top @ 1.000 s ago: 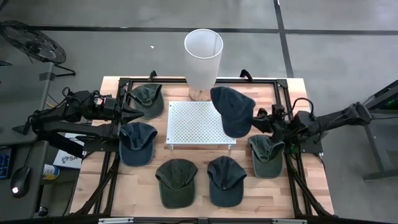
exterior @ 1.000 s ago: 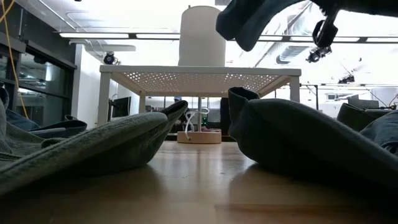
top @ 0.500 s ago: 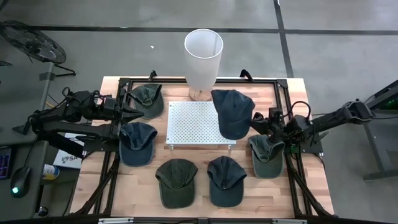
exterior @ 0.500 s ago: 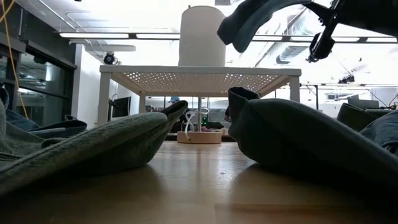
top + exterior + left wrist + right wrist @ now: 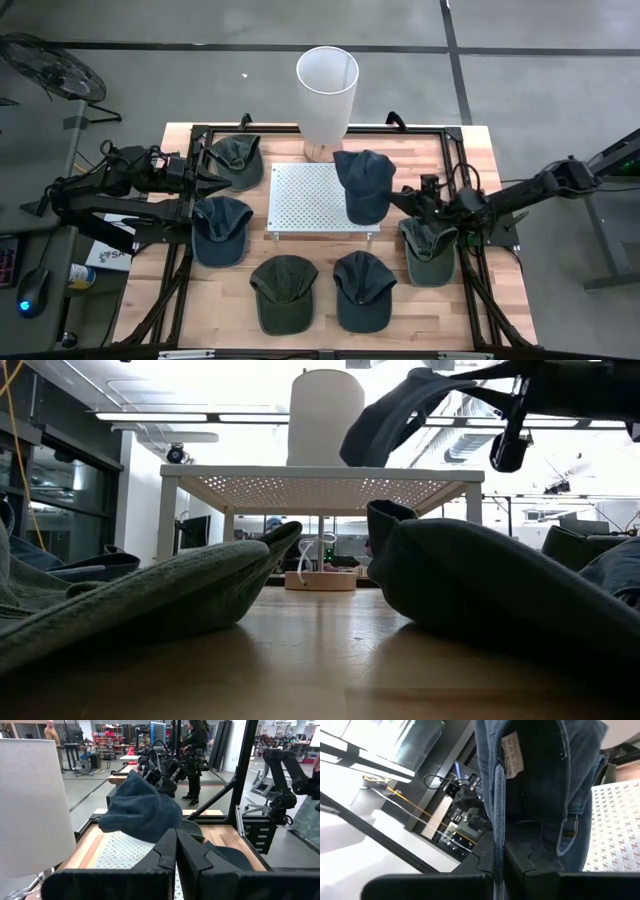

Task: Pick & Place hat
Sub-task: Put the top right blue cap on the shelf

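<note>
My right gripper (image 5: 405, 199) is clenched on the rear edge of the blue hat (image 5: 363, 184), which hangs from it over the right end of the white perforated platform (image 5: 305, 200), its crown and brim cut off in my wrist view, while my left gripper (image 5: 225, 183) waits pinched shut.

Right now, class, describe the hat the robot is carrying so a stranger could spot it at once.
Find the white perforated platform at the middle of the wooden table. Above its right edge hangs a dark blue hat, pinched in the right claw. Unlike the five hats lying flat on the table, it alone is lifted.
</note>
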Robot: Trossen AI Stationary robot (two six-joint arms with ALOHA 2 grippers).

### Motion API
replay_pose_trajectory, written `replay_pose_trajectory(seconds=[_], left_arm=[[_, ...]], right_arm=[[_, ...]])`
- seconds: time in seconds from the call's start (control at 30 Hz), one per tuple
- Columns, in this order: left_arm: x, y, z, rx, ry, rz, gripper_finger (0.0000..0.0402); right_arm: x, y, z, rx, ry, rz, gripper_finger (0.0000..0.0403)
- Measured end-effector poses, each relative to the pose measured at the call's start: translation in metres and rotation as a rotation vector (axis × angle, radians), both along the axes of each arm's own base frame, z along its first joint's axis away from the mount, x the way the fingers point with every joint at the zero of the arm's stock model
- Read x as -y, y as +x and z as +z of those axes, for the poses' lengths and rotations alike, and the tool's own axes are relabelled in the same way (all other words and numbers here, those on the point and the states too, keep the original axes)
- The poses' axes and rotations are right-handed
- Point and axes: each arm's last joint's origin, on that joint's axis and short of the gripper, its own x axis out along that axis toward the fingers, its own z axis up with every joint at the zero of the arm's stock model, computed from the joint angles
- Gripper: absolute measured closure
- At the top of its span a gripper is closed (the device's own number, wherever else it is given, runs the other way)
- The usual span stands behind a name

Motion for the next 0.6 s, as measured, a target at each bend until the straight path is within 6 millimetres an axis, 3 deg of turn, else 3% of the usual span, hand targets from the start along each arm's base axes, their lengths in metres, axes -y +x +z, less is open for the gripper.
replay_pose_trajectory(seconds=[0.23, 0.6], left_arm=[[0.0, 0.0, 0.0, 0.0, 0.0, 0.0, 0.0399], [0.0, 0.0, 0.0, 0.0, 0.0, 0.0, 0.0399]], right_arm=[[-0.002, 0.019, 0.006, -0.028, 0.003, -0.027, 0.0397], [0.006, 0.039, -0.01, -0.084, 0.145, -0.06, 0.0397]])
